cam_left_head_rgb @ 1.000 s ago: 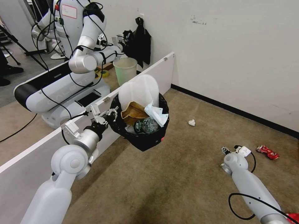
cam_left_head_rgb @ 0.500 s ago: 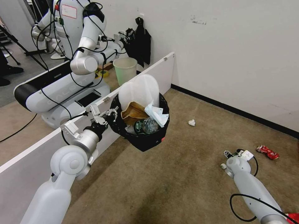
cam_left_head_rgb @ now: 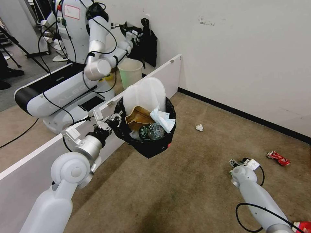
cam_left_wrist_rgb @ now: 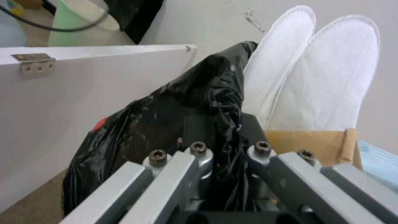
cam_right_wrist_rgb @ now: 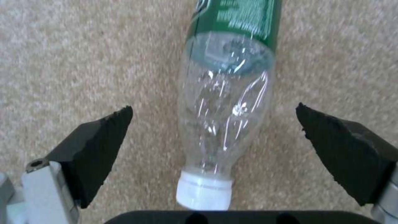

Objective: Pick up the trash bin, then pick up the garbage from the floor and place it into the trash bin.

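Observation:
My left gripper [cam_left_head_rgb: 112,121] is shut on the bag-covered rim of the trash bin [cam_left_head_rgb: 147,139] and holds it above the floor [cam_left_head_rgb: 181,187]. Its jaws [cam_left_wrist_rgb: 230,152] pinch the black liner; a red patch of the bin [cam_left_wrist_rgb: 99,123] shows through. Inside sit white slippers [cam_left_head_rgb: 144,94], a brown paper bag [cam_left_head_rgb: 137,117], a blue mask [cam_left_head_rgb: 162,118] and a bottle [cam_left_head_rgb: 151,130]. My right gripper [cam_right_wrist_rgb: 213,110] stands open, pointing down over a clear green-labelled bottle [cam_right_wrist_rgb: 226,102] that lies on the carpet between its fingers. A paper wad [cam_left_head_rgb: 199,127] and crushed red can [cam_left_head_rgb: 278,158] lie on the floor.
A low white partition [cam_left_head_rgb: 39,152] runs along my left, with another robot [cam_left_head_rgb: 64,87] and a pale green bucket [cam_left_head_rgb: 130,72] behind it. A white wall with black baseboard [cam_left_head_rgb: 246,116] closes the far side. Open carpet lies between the bin and my right arm [cam_left_head_rgb: 256,194].
My right wrist has dropped slightly and shifted a little left over the floor. The bin stays still in my left gripper. The other robot's arm behind the partition has risen.

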